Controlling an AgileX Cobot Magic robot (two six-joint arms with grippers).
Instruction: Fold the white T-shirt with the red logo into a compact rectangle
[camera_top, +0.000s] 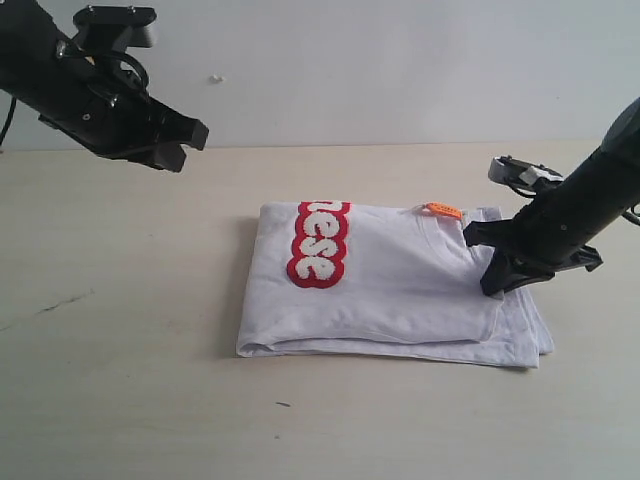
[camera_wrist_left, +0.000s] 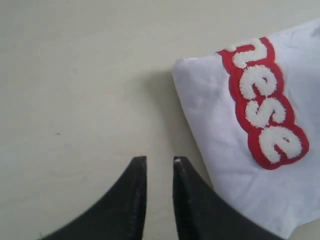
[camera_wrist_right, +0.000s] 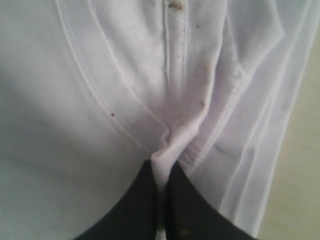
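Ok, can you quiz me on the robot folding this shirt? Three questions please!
1. True or false: the left gripper is pinching the white T-shirt.
2. Which gripper has cloth squeezed between its fingertips? A) the left gripper B) the right gripper C) both
3. Fill in the gap: the small neck tag is ____.
Key: 1 false, it hangs above the table, clear of the shirt. 2 B. 3 orange.
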